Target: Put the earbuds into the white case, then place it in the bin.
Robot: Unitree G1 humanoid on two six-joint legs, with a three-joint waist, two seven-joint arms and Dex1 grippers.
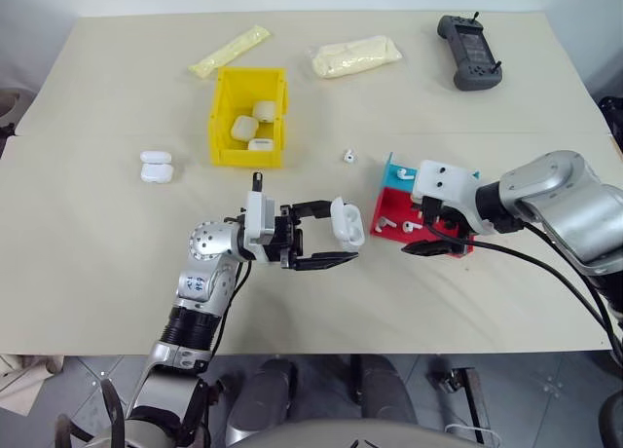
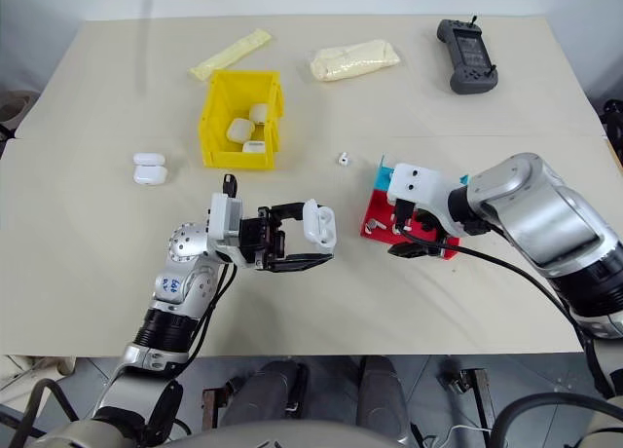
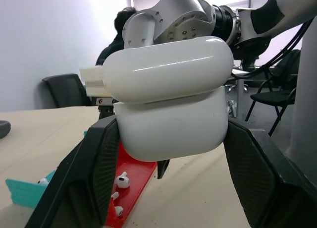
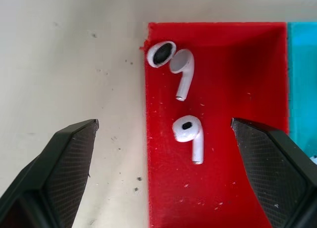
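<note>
Cream surface [image 1: 117, 253] carries everything: at centre the left pincer [image 1: 336, 242] clamps the white case [image 1: 348, 224], lid ajar, presented sideways for loading. Right pincer [image 4: 163, 134] hangs wide open, empty, over earbuds [image 4: 188, 136] in the red tray [image 4: 223, 178]. Yellow bin [image 1: 223, 107] waits upper left.

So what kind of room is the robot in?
Probably a lab or test workshop, not a home. A wide beige table holds sorting props: a yellow bin of white cases and a red and blue tray of earbuds. A dark handheld controller lies at the far edge.
</note>
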